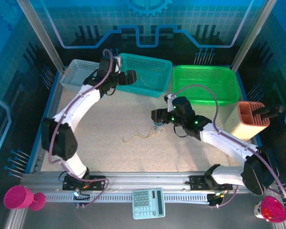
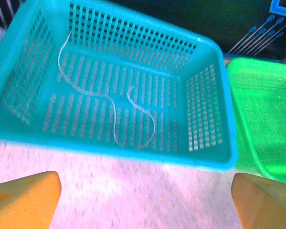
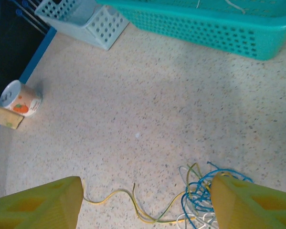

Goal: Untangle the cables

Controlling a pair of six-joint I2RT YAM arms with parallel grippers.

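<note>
Left gripper hangs at the near rim of the teal basket, its fingers spread wide with nothing between them. Two whitish strands lie loose on the basket floor in slack curves, apart from everything else. The green basket stands just beside it. The rest of the cables sit in a small knot on the table, well short of the basket; blue, whitish and yellow loops are tangled together. A yellow strand trails out of the knot to one side, flat on the surface. Right gripper hovers over this spot, also spread and empty, one finger just beside the knot. Judgement: two strands look sorted into the basket, and the step now in hand is drawing the next one out of the knot. The trailing yellow strand seems the easiest to take. The next move calls for a low, precise pinch on that thin wire, then a slow pull away from the knot. The left arm likely needs to come across and pin the knot, or the whole clump will drag along.
</note>
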